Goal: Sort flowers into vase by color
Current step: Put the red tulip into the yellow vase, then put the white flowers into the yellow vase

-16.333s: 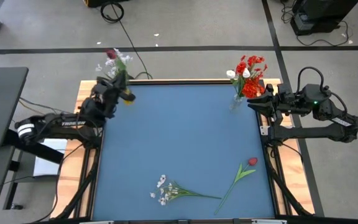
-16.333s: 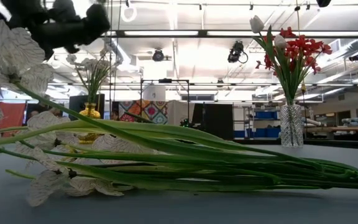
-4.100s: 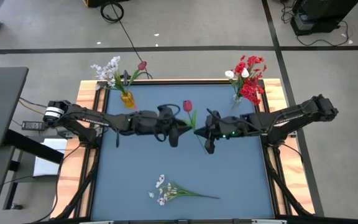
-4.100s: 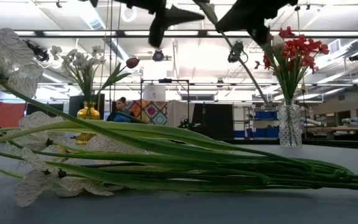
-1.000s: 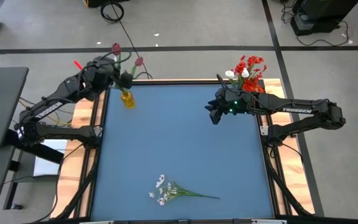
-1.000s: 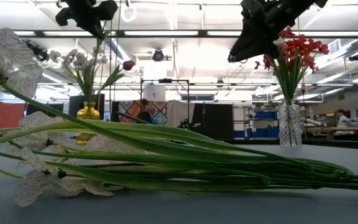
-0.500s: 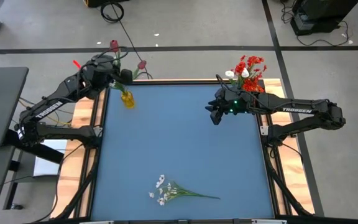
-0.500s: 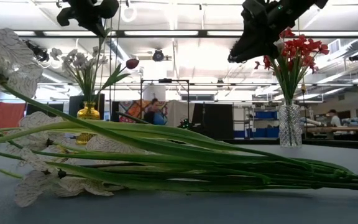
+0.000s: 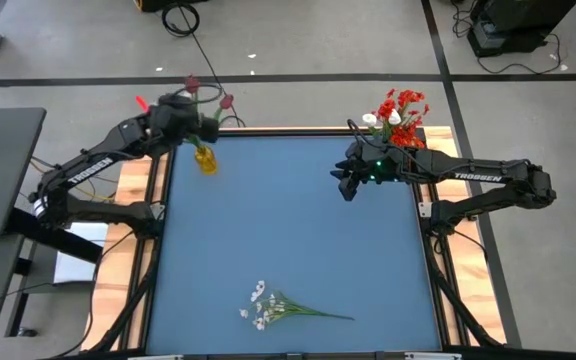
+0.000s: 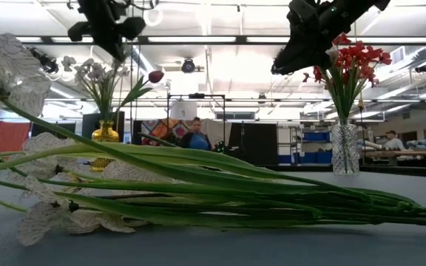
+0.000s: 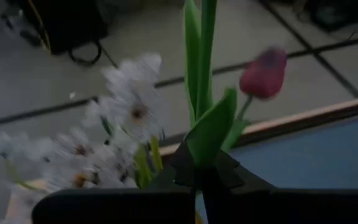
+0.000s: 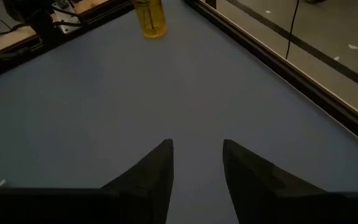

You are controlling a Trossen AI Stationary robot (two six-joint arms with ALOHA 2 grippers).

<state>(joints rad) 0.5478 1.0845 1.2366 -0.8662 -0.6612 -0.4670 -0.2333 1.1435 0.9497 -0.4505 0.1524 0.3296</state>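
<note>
A yellow vase (image 9: 205,160) at the table's far left corner holds small white blossoms (image 11: 129,109) and a red bud (image 11: 263,73). Just above it, my left gripper (image 11: 201,179) is shut on the green stem of another red bud (image 9: 190,83). That stem runs down among the white blossoms (image 10: 98,74); whether its end is inside the vase is hidden. My right gripper (image 12: 197,152) hangs open and empty above the far right of the table, next to the clear vase (image 10: 346,148) of red blossoms (image 9: 403,110). A spray of white blossoms (image 9: 268,305) lies flat near the front edge. My left gripper pinches the thin green stem (image 11: 202,163) between its two fingers, just below a leaf, well under the bud. The fingers slant downward from the table's left and lie across the stem. The stem stands close to upright, its bud above the gripper and its lower part hanging toward the yellow vase.
The blue tabletop (image 9: 288,230) is framed by a wooden rim (image 9: 298,130). In the low view the lying spray's long stems (image 10: 220,185) fill the foreground. A person (image 10: 194,137) stands in the room beyond the table.
My left gripper has sunk a little toward the yellow vase, shifted slightly toward the table's right and tipped further, and now holds the stem that lay on the table before. My right arm has moved in lower over the table and is now still.
</note>
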